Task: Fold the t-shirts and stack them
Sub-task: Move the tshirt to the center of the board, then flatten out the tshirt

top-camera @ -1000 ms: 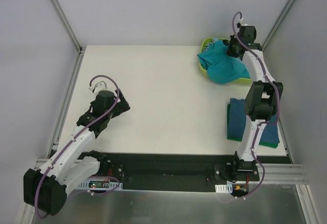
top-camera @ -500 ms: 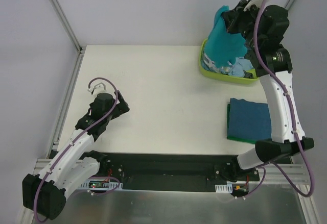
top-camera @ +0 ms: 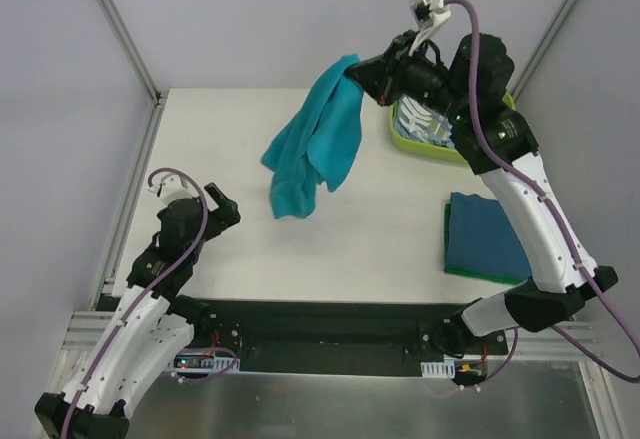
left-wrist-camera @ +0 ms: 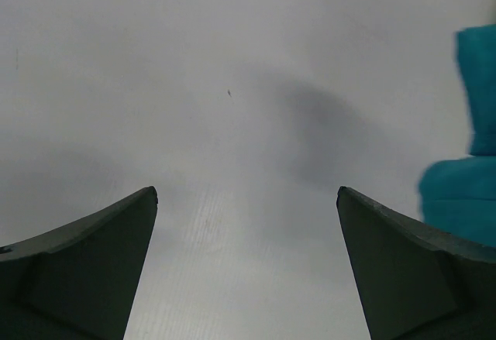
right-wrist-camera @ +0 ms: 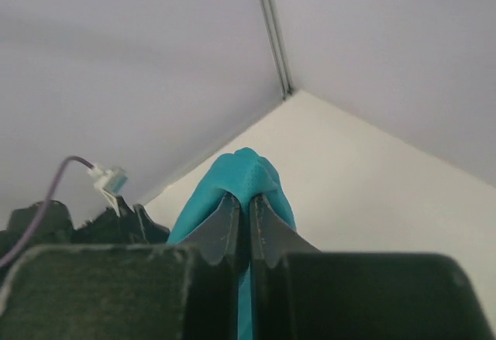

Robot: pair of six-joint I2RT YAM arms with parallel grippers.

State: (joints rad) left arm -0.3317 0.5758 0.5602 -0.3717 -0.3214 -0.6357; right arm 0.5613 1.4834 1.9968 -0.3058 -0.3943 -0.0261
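Note:
My right gripper (top-camera: 358, 71) is shut on a bright teal t-shirt (top-camera: 312, 149) and holds it up in the air over the back middle of the table; the cloth hangs down crumpled. In the right wrist view the fingers (right-wrist-camera: 225, 228) pinch a fold of that shirt (right-wrist-camera: 246, 171). A folded darker blue t-shirt (top-camera: 486, 235) on a green one lies flat at the right. More shirts, one light blue printed (top-camera: 420, 119), lie in the lime-green tub (top-camera: 400, 135). My left gripper (top-camera: 218, 205) is open and empty at the front left; a piece of the teal shirt (left-wrist-camera: 465, 197) shows at its right.
The lime-green tub stands at the back right corner. Grey walls with metal rails (top-camera: 120, 29) enclose the white table (top-camera: 240, 259) on the left, back and right. A black strip (top-camera: 320, 324) runs along the near edge by the arm bases.
My right gripper has lifted the teal t-shirt out of the tub and carried it left over the table. My left arm has barely moved.

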